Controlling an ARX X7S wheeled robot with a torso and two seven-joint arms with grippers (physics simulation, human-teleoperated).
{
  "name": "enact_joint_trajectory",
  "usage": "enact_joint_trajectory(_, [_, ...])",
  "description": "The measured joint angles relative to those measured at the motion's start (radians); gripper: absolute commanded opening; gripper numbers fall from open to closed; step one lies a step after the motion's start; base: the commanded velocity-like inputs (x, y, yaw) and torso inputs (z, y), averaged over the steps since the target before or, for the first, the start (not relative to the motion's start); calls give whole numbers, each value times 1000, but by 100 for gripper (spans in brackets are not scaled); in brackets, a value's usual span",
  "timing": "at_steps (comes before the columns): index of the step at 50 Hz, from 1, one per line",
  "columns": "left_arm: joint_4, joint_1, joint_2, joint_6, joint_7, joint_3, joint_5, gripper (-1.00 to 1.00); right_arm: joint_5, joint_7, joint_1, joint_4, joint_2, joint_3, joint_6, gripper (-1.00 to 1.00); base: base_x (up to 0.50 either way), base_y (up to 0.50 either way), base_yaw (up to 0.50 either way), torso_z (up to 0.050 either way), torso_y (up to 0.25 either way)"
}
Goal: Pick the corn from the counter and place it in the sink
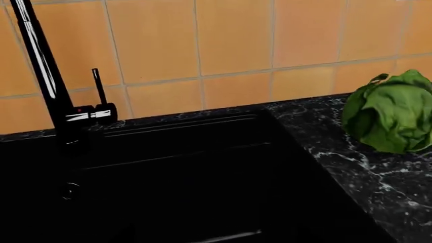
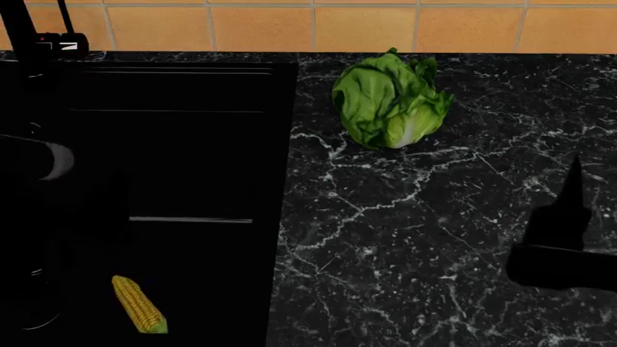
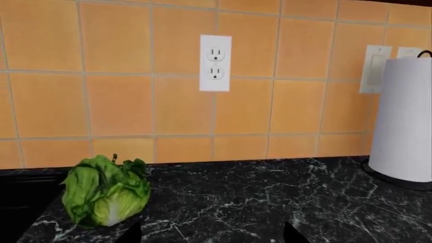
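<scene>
The yellow corn (image 2: 138,304) with its green stem end lies on the floor of the glossy black sink (image 2: 193,94), near its front. It touches neither gripper. My left arm (image 2: 39,163) hangs over the sink's left part, black on black. In the left wrist view my left gripper (image 1: 216,239) looks into the sink (image 1: 175,167); its dark fingertips barely show, spread wide with nothing between them. My right gripper (image 2: 571,210) hovers over the counter (image 2: 415,238) at the right, open and empty (image 3: 214,235).
A green lettuce head (image 2: 391,100) sits on the counter right of the sink, near the tiled wall; it shows in both wrist views (image 1: 391,114) (image 3: 104,191). A black faucet (image 1: 50,76) stands behind the sink. A paper towel roll (image 3: 403,119) stands at far right.
</scene>
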Motion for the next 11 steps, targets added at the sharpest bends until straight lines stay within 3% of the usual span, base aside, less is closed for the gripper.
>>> enact_joint_trajectory(11, [244, 135, -4, -64, -3, -34, -24, 100, -2, -10, -21, -1, 4, 15, -12, 100, 0, 0, 0, 0, 0])
